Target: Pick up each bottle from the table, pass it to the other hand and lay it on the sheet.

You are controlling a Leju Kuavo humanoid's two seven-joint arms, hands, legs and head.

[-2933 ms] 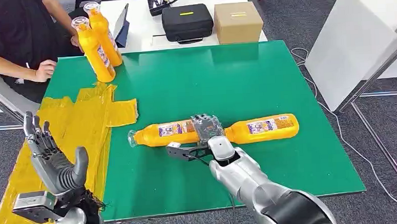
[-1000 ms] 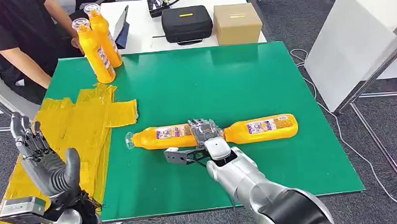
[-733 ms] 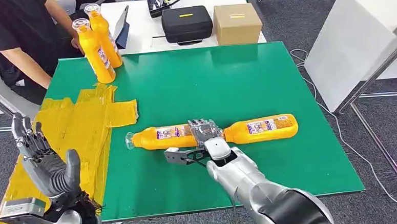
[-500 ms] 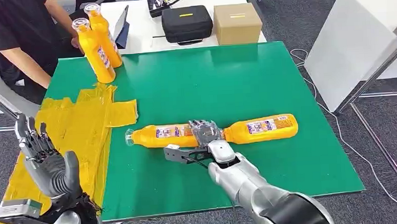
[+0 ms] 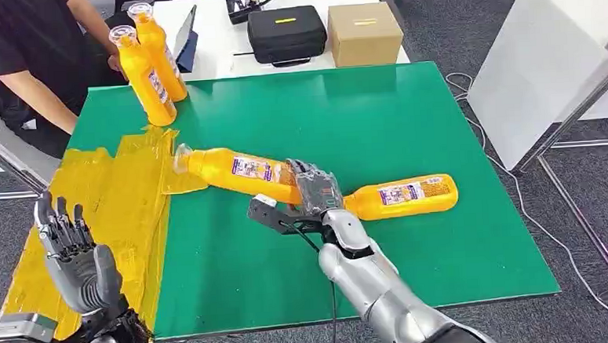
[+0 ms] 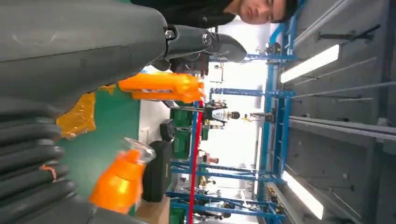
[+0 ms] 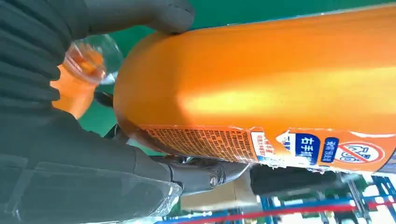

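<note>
1. On the green table mat [image 5: 408,127]: a second orange plastic bottle [image 5: 403,196] lies on its side, just beside the right hand.
2. Right hand [image 5: 315,193]: holds an orange plastic bottle with a printed label [image 5: 238,169] by its base end, clear cap pointing toward the crumpled yellow plastic sheet [image 5: 106,205].
3. Left hand [image 5: 74,258]: raised over the sheet's near part, fingers apart, holding nothing.
4. Far left corner: two upright orange bottles [image 5: 150,65], with a seated person in a black shirt [image 5: 19,45] beside them.
</note>
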